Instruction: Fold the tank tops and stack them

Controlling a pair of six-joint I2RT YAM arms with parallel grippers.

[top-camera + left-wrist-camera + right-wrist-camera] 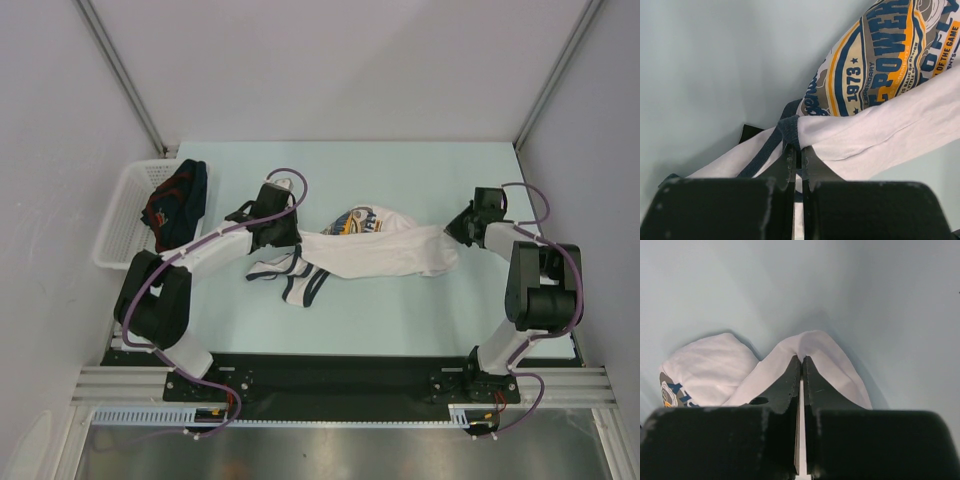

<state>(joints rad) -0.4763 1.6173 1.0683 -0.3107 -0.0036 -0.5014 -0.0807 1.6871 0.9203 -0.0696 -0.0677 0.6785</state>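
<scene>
Risk: slip. My right gripper (801, 359) pinched tight on thin fold of white tank top (385, 250); left gripper (796, 148) clamped on its dark trim. Top bunched mid-table between us (straps dangling), so pull may tear thin pinch loose. Other one, navy tank top (182, 192), in basket (116, 226).

Pale-green tabletop (400, 330) lay under me, evenly lit, shadows soft. White panels (340, 70) closed it in at back & both sides, w/ alu posts (124, 75) at the rear corners. White plastic basket (112, 225) sat at the left edge.
</scene>
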